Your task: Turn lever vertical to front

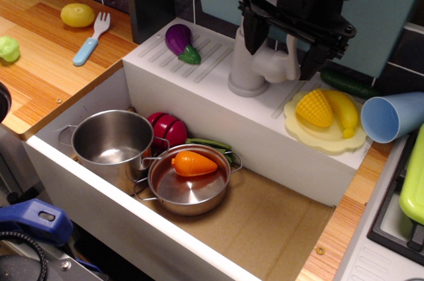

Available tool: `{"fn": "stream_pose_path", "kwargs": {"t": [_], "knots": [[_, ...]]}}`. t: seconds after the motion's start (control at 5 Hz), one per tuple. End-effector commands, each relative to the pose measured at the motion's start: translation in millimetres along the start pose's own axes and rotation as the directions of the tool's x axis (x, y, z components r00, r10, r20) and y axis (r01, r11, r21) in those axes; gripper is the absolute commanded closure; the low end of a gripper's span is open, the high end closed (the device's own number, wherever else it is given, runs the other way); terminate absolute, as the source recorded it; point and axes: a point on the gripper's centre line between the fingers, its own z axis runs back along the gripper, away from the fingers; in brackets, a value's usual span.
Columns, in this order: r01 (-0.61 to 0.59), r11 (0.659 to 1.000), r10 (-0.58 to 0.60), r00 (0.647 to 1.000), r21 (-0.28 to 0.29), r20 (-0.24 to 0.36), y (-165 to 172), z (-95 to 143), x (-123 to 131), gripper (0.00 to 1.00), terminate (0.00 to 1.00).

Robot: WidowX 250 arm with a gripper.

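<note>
gripper open | straddling lever | fingers either side

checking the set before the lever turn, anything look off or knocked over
The blue cup lies tipped on its side at the right of the sink ledge, mouth toward the corn plate. The fork and lemon sit loose on the counter. Nothing looks spilled or broken.

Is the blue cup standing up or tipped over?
Tipped over. The blue cup lies on its side beside the yellow plate, its open mouth facing left.
</note>
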Motion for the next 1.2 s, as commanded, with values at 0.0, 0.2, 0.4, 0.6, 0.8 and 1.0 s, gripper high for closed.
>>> {"fn": "stream_pose_path", "kwargs": {"t": [0.0,0.2,0.4,0.6,0.8,1.0], "knots": [[0.0,1.0,0.0,1.0,0.0,0.0,0,0,0,0.0,0.0],[0.013,0.999,-0.016,0.997,0.036,0.076,-1,-3,18,0.0,0.0],[0.017,0.998,-0.025,0.991,0.057,0.135,-2,-3,33,0.0,0.0],[0.028,0.998,-0.035,0.989,0.049,0.146,2,0,47,0.0,0.0],[0.028,0.999,-0.033,0.989,0.035,0.141,4,3,56,0.0,0.0],[0.012,1.0,-0.014,0.991,0.013,0.135,5,-5,61,0.0,0.0]]}}
